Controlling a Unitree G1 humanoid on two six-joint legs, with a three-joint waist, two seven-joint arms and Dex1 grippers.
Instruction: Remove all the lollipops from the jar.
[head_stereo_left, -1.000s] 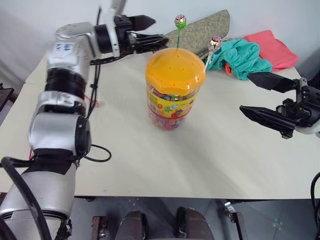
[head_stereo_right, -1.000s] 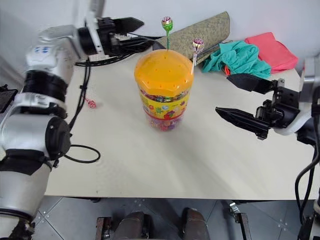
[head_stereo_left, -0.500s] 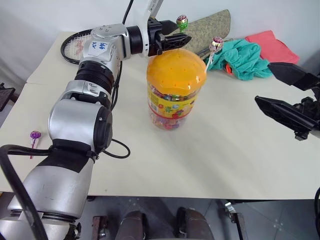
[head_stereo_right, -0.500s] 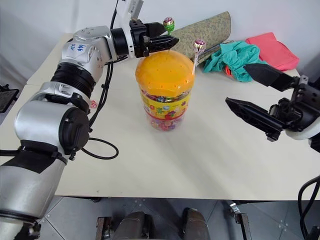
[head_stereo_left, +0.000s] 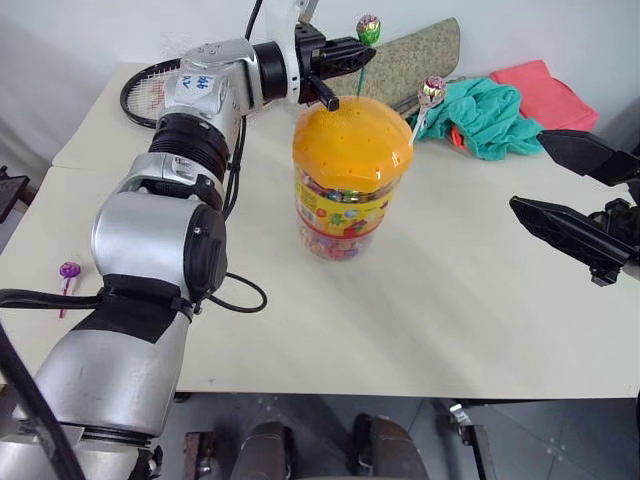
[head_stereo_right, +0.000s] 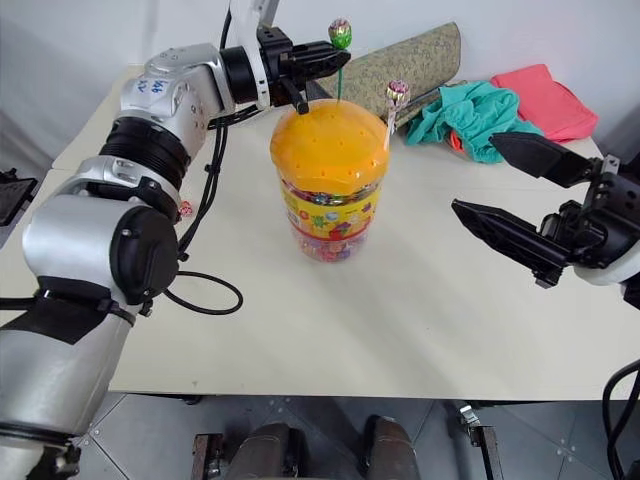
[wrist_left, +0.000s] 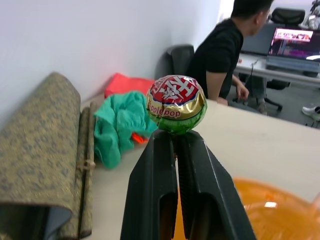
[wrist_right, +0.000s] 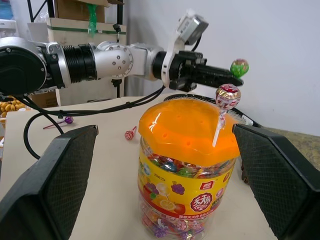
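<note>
Since a second ago, the left gripper has moved a short way right to the jar's far rim, and its jaws, then spread wide, have come together on the stick of the green lollipop. The left wrist view confirms the grip: both black fingers are pressed on the stick just under the wrapped head, which sits above the fingertips. The stick runs down to the orange lid, so by my reading this lollipop is gripped but not yet drawn out.

The right gripper waits to the right of the jar, well apart from it, jaws wide apart and holding nothing.

Step in hand: extraction of the green lollipop. A pinkish lollipop on a white stick stands in the lid at the jar's right rim, untouched. A purple lollipop lies on the table far left of the jar, and a red one lies on the table nearer the jar's left side; both are already out.

Next move, as judged: a straight upward pull along the stick's line, so the jar is not tipped or dragged, then setting the sweet down beside the jar. One lollipop would then remain.
</note>
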